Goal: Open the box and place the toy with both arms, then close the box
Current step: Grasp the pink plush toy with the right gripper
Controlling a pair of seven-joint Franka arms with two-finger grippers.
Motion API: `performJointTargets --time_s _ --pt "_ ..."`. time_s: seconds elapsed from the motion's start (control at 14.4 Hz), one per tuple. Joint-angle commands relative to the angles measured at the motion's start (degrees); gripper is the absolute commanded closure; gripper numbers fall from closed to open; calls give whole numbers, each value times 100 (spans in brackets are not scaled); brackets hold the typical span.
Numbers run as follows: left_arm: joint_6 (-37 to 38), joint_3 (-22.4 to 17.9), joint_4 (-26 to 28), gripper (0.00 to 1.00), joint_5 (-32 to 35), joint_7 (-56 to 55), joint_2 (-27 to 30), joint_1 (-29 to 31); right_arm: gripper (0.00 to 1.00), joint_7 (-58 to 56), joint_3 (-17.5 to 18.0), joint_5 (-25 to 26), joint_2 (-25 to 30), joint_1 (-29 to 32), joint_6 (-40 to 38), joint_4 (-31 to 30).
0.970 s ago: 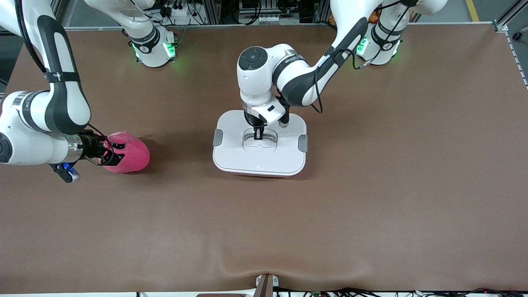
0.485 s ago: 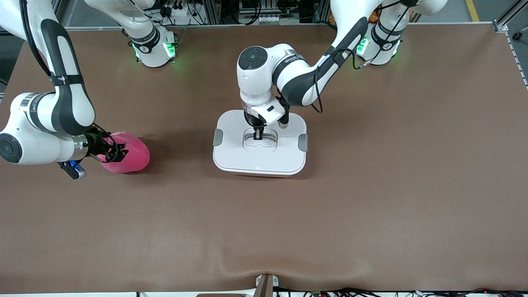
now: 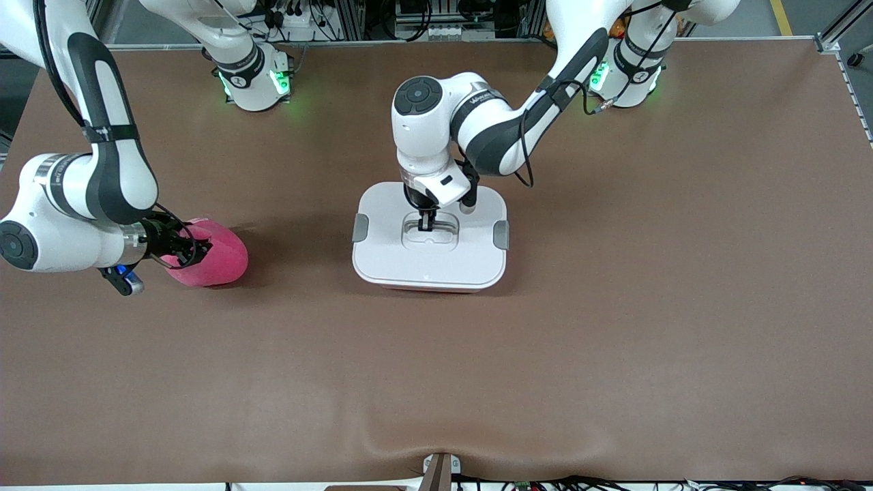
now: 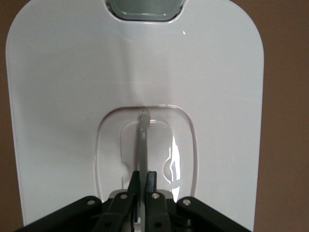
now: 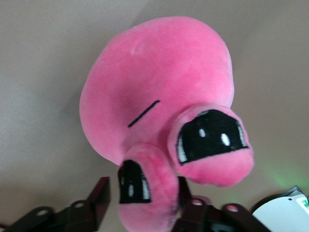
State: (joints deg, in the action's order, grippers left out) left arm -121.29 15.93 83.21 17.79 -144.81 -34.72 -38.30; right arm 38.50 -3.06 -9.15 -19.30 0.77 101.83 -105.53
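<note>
The box stands mid-table, its white lid on, with grey clips at both ends. My left gripper is down in the lid's recess, shut on the thin upright handle; in the left wrist view the gripper pinches the handle from both sides. The hot-pink toy lies on the table toward the right arm's end. My right gripper is at the toy, open. In the right wrist view the gripper straddles one bulging eye of the toy, with a gap at one finger.
The brown table carries only the box and the toy. A sliver of the pink tub shows under the lid's edge nearest the front camera. Part of an arm's white base shows in the right wrist view.
The right arm's wrist has shifted and turned at the toy, and its fingers have drawn closer together round it. The left arm, the box and the toy have stayed in place.
</note>
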Motion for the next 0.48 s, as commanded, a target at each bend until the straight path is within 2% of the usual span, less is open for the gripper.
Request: performJointTargets --time_s 0.0,0.21,0.42 --pt "9 -3 -77 100 111 94 -17 -2 100 17 33 -271 66 186 162 -73" --pt "9 -3 -77 100 111 94 18 7 100 9 33 -789 31 467 197 -38" --pt "9 -3 -77 100 50 50 123 7 100 79 25 -826 66 476 75 207"
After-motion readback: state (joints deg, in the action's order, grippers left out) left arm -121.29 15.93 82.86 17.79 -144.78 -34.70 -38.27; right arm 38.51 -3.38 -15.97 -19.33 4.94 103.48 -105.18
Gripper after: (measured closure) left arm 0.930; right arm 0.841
